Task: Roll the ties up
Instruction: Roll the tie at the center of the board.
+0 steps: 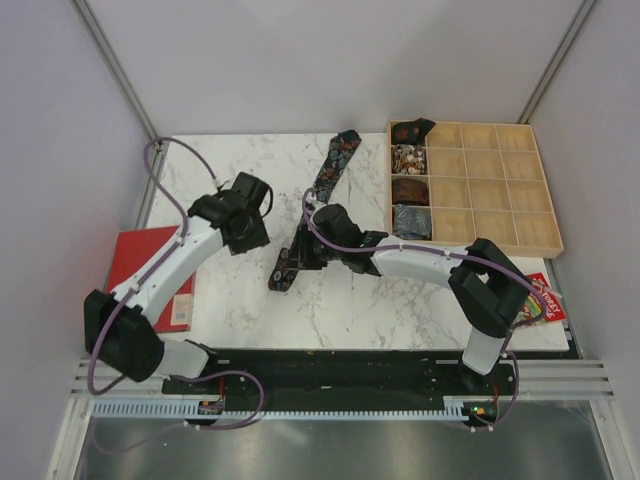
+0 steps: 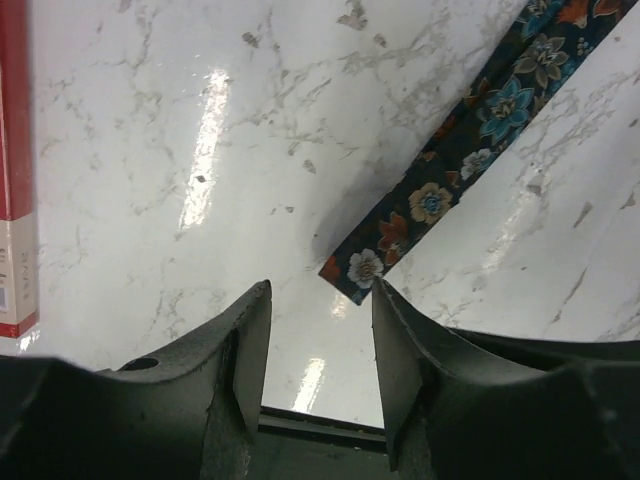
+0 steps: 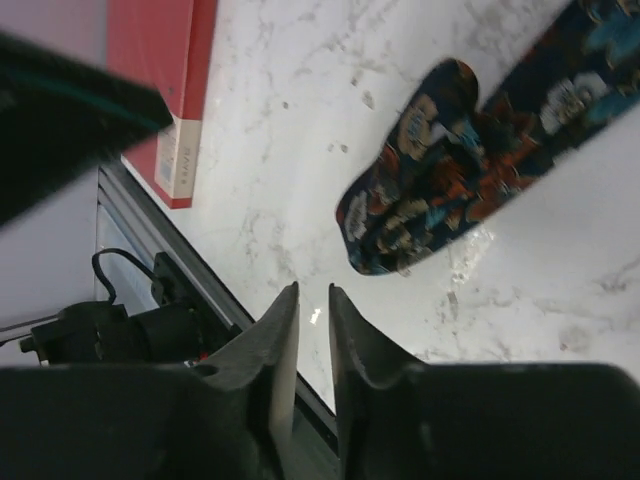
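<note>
The black floral tie point(image 1: 335, 165) lies slanted on the marble table, its narrow end point(image 1: 282, 272) nearest the arms. My left gripper point(image 1: 255, 238) hovers left of that end. In the left wrist view it point(image 2: 320, 290) is open and empty, with the tie's tip point(image 2: 352, 270) just ahead of the right fingertip. My right gripper point(image 1: 300, 255) is over the tie's lower part. In the right wrist view it point(image 3: 313, 290) is nearly shut with nothing between the jaws, and a bunched end of the tie point(image 3: 430, 195) lies just ahead of it.
A wooden compartment tray point(image 1: 540, 250) stands at the back right, with rolled ties point(image 1: 410, 160) in its left column. A flat red booklet point(image 1: 150, 270) lies at the left table edge. A colourful booklet point(image 1: 545, 300) lies at the right edge.
</note>
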Robot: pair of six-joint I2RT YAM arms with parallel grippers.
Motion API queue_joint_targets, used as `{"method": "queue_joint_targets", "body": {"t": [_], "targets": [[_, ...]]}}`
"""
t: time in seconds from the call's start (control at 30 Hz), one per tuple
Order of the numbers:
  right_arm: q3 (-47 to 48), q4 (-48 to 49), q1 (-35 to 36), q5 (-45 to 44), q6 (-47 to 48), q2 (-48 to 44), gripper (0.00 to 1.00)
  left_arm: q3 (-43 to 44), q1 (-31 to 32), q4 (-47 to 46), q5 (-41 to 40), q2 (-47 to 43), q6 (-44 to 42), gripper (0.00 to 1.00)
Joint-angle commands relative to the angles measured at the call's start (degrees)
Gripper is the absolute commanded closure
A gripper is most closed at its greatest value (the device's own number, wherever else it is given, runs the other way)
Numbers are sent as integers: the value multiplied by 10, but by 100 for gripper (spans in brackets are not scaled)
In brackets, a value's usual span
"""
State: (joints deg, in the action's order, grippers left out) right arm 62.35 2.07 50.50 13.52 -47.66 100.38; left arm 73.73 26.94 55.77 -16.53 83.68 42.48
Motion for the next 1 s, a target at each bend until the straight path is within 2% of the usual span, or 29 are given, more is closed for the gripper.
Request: {"method": "queue_joint_targets", "body": {"t": [0.0, 0.2, 0.33, 0.63, 0.97], "targets": [[92, -2, 1, 19, 11, 56, 78, -111, -3, -13, -40, -113, -1, 50], [188, -19, -6, 40, 6, 137, 83, -227, -3, -57, 11, -219, 30, 48], [216, -19, -20, 47, 6, 166, 83, -260, -3, -81, 36, -269, 45, 48], [212, -19, -49, 65, 14, 216, 86, -303, -2, -124, 72, -271, 59, 50], [160, -7, -66, 63, 19, 212, 88, -320, -2, -202, 106, -225, 82, 50]]}}
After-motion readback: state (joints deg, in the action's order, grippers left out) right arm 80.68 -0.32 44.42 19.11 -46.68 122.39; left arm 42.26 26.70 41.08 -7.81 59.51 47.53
